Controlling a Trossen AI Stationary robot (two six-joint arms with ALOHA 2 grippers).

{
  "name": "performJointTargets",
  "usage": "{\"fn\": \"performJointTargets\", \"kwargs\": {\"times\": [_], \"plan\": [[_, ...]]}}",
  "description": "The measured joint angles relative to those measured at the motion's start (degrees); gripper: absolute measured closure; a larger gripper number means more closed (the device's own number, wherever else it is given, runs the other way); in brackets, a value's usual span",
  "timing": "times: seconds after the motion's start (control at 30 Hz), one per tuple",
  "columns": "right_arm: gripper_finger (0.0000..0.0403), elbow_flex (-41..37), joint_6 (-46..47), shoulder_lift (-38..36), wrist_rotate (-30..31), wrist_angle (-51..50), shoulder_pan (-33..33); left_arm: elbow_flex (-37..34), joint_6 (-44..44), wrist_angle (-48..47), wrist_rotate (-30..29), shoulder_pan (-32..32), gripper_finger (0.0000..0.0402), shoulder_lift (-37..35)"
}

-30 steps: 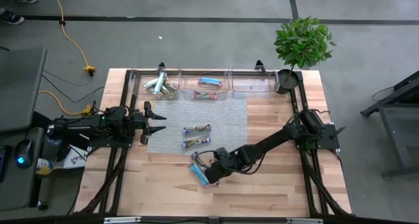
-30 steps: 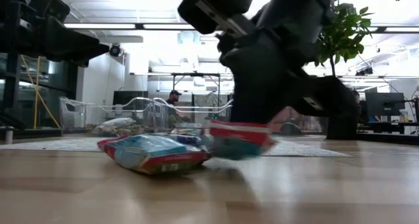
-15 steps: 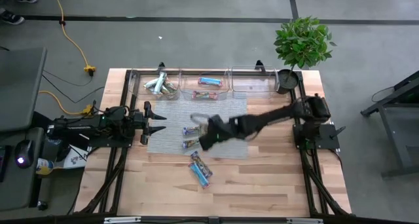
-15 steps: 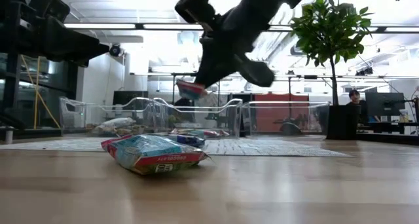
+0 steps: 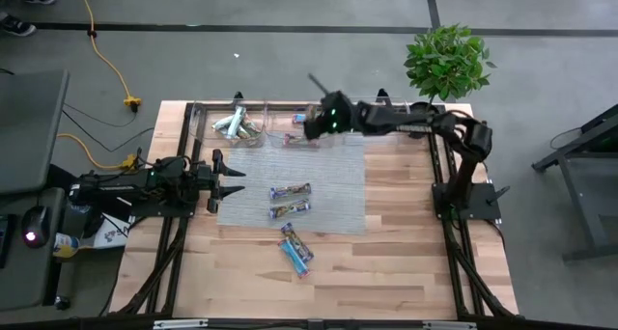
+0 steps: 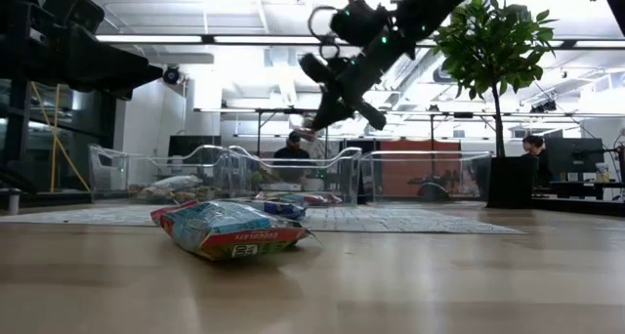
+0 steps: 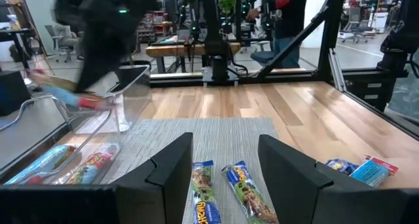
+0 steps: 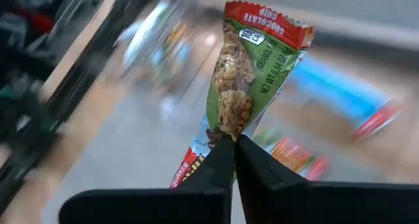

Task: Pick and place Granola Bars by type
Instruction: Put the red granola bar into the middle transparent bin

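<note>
The right pincer (image 5: 311, 123) is hanging up in the air over the middle clear bin (image 5: 307, 129) at the far edge of the counter (image 5: 406, 224), with its fingers pinched tight on a green-and-red chocolate chip granola bar (image 8: 252, 73). In the right wrist view the bar is sticking straight out past the fingertips, and a blue bar and a red one are lying blurred in the bin underneath, I think, though that view is smeary.

The left bin (image 5: 232, 125) is holding a small pile of silver-green bars (image 5: 237, 126). The bin on the right (image 5: 372, 121) is sitting beside a potted plant (image 5: 444, 65).

Two bars (image 5: 290, 200) are lying side by side on the grey mat (image 5: 338, 176) near its middle, and two more bars (image 5: 295, 249), blue and red, are lying on the bare wood just off the mat's near edge.

The left pincer (image 5: 232, 181) is waiting at the left edge of the mat, fingers spread apart and gripping nothing.
</note>
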Motion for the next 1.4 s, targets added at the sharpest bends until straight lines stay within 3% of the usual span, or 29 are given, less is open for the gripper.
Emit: {"fn": "performJointTargets", "kwargs": {"times": [0.27, 0.67, 1.03, 1.23, 1.4], "plan": [[0.0402, 0.0, -4.95, 0.04, -6.14, 2.24, -9.15, 0.0, 0.0, 0.0, 0.0, 0.0, 0.0229, 0.02], [0.0399, 0.0, -10.56, 0.11, -7.01, -0.12, -9.46, 0.0, 0.0, 0.0, 0.0, 0.0, 0.0229, 0.0], [0.0327, 0.0, -10.81, 0.11, -5.68, 0.2, -9.42, 0.0, 0.0, 0.0, 0.0, 0.0, 0.0229, 0.01], [0.0296, 0.0, -16.53, 0.13, -15.81, 8.65, -8.26, 0.0, 0.0, 0.0, 0.0, -0.02, 0.0229, 0.02], [0.0278, 0.0, -19.88, 0.13, -23.6, 18.34, -3.16, 0.0, 0.0, 0.0, 0.0, -0.02, 0.0229, 0.0]]}}
